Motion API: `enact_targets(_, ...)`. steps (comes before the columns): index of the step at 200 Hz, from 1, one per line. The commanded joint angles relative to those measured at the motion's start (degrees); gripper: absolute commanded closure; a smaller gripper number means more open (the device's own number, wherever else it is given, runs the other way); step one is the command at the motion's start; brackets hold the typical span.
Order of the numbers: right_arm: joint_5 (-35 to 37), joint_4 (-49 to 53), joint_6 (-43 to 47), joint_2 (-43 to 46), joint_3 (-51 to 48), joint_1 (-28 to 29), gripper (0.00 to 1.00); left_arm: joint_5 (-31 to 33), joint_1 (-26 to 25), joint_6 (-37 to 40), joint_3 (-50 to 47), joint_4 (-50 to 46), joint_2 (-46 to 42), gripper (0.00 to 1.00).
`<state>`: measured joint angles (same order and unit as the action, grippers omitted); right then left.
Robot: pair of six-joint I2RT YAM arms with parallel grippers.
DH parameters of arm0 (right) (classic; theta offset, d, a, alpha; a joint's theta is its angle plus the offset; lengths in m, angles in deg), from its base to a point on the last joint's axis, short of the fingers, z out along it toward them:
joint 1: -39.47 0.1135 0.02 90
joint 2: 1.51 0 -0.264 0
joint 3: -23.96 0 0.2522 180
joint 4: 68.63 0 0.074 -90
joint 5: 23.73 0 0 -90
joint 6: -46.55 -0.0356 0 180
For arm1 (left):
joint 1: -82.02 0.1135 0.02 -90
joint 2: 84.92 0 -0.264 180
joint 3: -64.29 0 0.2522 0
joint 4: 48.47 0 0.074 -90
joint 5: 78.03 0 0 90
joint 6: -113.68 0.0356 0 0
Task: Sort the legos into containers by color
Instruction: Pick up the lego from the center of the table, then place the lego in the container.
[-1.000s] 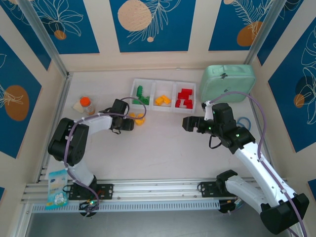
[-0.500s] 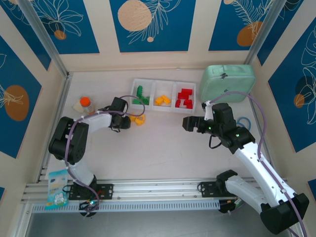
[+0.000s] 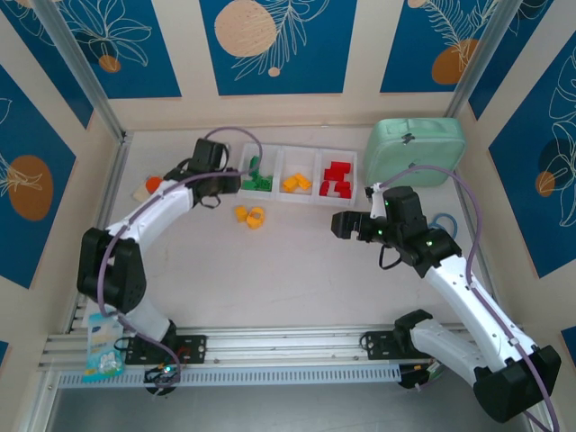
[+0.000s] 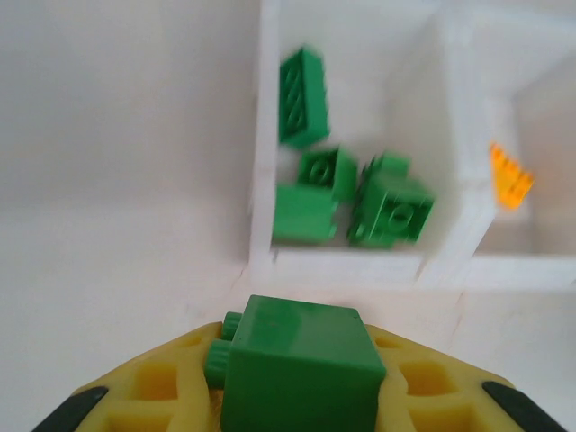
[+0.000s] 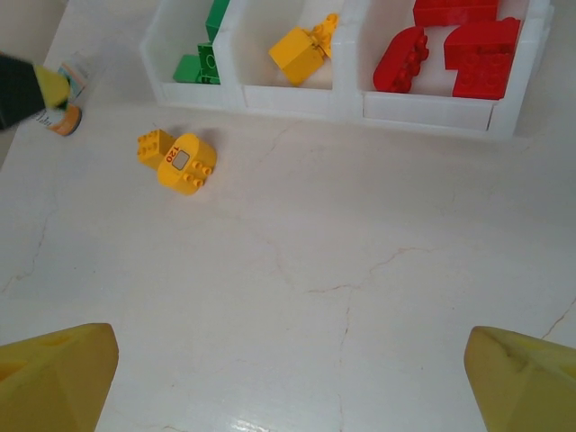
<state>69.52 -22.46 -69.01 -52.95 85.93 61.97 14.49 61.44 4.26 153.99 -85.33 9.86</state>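
White marbled tabletop point(image 3: 288, 270), walled by cream panels with blue leaf-and-orange-disc prints. Item one: white three-compartment tray point(image 3: 277, 171), set toward the far side, its compartments in a row. Left compartment point(image 4: 270, 135): four green bricks point(image 4: 391, 202), loosely heaped. Middle compartment point(image 5: 346, 54): yellow pieces point(image 5: 301, 52). Right compartment point(image 5: 531, 63): red bricks point(image 5: 472, 58). Item two: left gripper point(image 3: 232, 184), reaching to the tray's left end, its yellow fingers point(image 4: 162, 396) clamped on a single green brick point(image 4: 297, 369). In the left wrist view the held brick sits just short of the near wall of the left compartment, with the stored green bricks directly beyond it; whether it is over the rim or just outside cannot be told. Item three: two loose yellow bricks point(image 3: 250, 216), touching one another on the bare table in front of the tray, near the left gripper but apart from it; the rounder one point(image 5: 186, 162) carries a small label. Item four: right gripper point(image 3: 340, 224), hanging above the table in front of the right compartment, fingers point(image 5: 58, 373) spread wide with nothing between them, well apart from the loose yellow pair. Sundries: mint-green rounded case point(image 3: 414, 151) just right of the tray; orange-capped bottle point(image 3: 151, 184) at the left, beside the left arm.
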Motion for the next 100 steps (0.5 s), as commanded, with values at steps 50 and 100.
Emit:
enact_targets(50, 3.15, 3.27, 0.76, 4.57, 0.3, -0.15, 0.01, -5.81, -0.25, -2.07, 22.15, -5.29, 18.7, 0.81)
enact_targets(100, 3.83, 4.94, 1.64, 5.2, 1.59, -0.46, 0.01, -8.36, -0.86, -3.95, 29.12, -4.53, 26.51, 0.74)
